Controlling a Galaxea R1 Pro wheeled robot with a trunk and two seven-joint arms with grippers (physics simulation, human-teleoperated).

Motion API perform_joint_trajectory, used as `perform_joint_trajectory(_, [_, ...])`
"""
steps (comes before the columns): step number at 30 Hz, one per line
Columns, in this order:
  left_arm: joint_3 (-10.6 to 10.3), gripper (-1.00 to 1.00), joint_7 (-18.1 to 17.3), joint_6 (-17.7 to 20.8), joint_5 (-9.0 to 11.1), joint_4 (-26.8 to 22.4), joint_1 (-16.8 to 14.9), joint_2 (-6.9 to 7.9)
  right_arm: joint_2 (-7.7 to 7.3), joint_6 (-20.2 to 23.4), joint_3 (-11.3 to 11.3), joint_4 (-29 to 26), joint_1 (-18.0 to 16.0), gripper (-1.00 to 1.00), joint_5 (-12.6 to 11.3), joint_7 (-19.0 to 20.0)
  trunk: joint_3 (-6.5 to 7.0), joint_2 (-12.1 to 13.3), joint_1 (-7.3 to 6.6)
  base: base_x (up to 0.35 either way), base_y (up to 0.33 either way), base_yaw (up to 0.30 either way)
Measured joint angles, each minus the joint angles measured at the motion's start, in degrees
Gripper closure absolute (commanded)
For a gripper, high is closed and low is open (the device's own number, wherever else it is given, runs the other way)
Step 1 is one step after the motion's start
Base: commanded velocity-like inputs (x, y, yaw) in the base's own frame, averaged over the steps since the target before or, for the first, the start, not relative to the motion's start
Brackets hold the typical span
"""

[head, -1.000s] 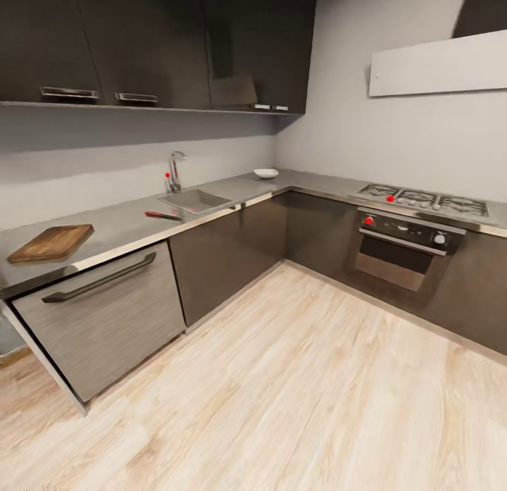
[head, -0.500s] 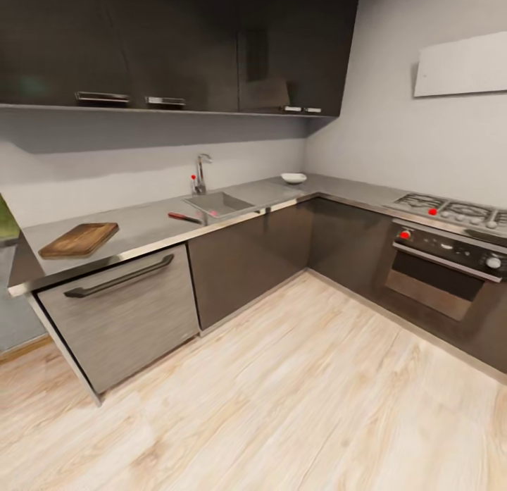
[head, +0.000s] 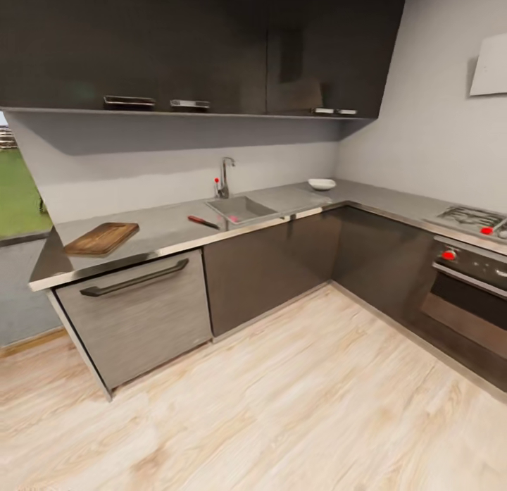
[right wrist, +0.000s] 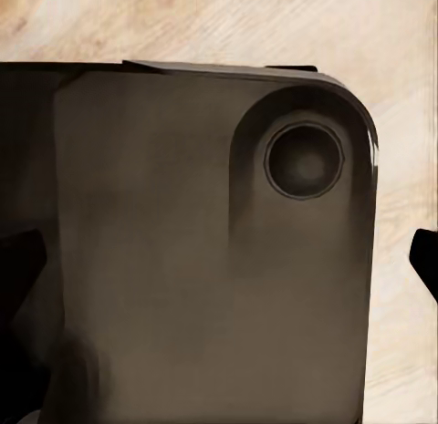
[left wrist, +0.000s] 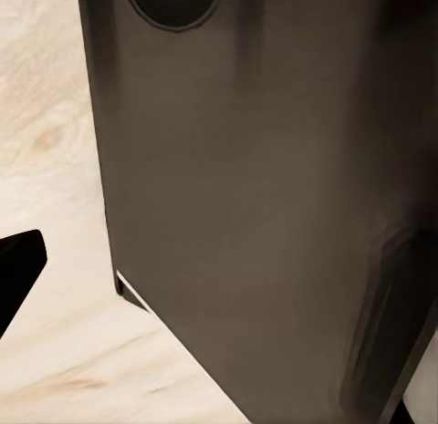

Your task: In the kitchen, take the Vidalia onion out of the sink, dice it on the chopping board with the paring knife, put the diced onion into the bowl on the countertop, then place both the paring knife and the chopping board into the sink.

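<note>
Onion (head: pixel 234 219) sits in the far sink (head: pixel 243 209), knife (head: pixel 203 222) just left, board (head: pixel 101 239) farther left. Tool states: cannot tell. Approaching askew could strand the sink beyond reach.

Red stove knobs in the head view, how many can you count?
2: one red knob on the hob top beside the burners, another red knob on the oven's front panel. More may lie beyond the picture's edge.

Dark wall cabinets (head: pixel 211 47), oven (head: pixel 468 287), pale wood floor (head: pixel 296 406)
</note>
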Motion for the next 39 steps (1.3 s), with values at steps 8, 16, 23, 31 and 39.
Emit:
perform_joint_trajectory(8, [0.0,-1.0,0.0,0.0,0.0,0.0,0.0,-0.01,0.0,0.0,0.02,0.0,0.0,-1.0,0.0,0.0,0.29,0.0,0.0,0.229,-0.243,0.28])
perform_joint_trajectory(16, [0.0,-1.0,0.0,0.0,0.0,0.0,0.0,-0.01,0.0,0.0,0.07,0.0,0.0,-1.0,0.0,0.0,0.58,0.0,0.0,0.234,-0.242,0.28])
perform_joint_trajectory(23, [0.0,-1.0,0.0,0.0,0.0,0.0,0.0,-0.01,0.0,0.0,0.08,0.0,0.0,-1.0,0.0,0.0,0.84,0.0,0.0,0.24,-0.238,0.28])
perform_joint_trajectory(31, [0.0,-1.0,0.0,0.0,0.01,0.0,0.0,-0.01,0.0,0.0,0.08,0.0,0.0,-1.0,0.0,0.0,1.13,0.0,0.0,0.241,-0.236,0.278])
perform_joint_trajectory(39, [0.0,-1.0,0.0,0.0,0.0,0.0,0.0,-0.01,0.0,0.0,0.08,0.0,0.0,-1.0,0.0,0.0,1.37,0.0,0.0,0.241,-0.236,0.262])
